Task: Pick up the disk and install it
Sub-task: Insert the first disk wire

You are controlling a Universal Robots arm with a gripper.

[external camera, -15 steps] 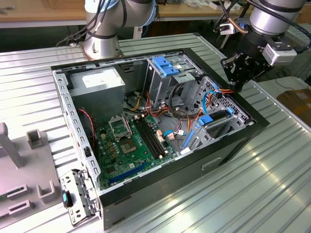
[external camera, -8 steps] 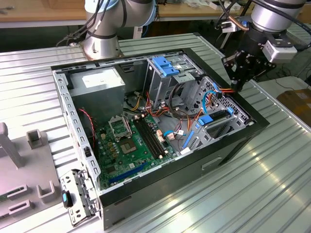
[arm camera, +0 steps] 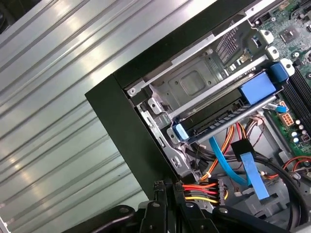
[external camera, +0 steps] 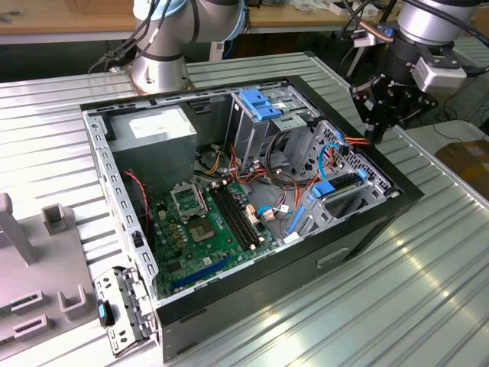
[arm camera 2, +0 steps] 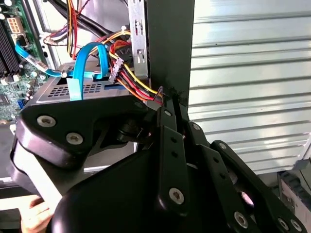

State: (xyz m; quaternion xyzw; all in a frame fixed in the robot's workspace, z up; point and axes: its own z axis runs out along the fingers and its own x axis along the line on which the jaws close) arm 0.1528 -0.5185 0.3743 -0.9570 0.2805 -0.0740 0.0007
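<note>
The disk (external camera: 345,200) sits inside the drive cage at the corner of the open computer case (external camera: 321,256) on the exterior view's right, with blue rails along its edges. In the first wrist view the disk (arm camera: 216,116) lies in its slot behind a blue rail. My black gripper (external camera: 376,122) hovers at the case's side wall, just above that cage. Its fingertips (arm camera: 166,190) are nearly closed, holding red, yellow and black power wires (arm camera: 200,191) that end in a connector (arm camera: 221,190). Those fingers (arm camera 2: 167,109) hold the same wire bundle in the second wrist view.
A blue data cable (arm camera: 248,170) loops beside the connector. The case also holds a motherboard (external camera: 206,222), a grey power-supply box (external camera: 157,126) and a bare blue bracket (external camera: 260,103). A second arm's base (external camera: 160,65) stands behind. Grey fixtures (external camera: 57,222) sit on the ribbed table's left.
</note>
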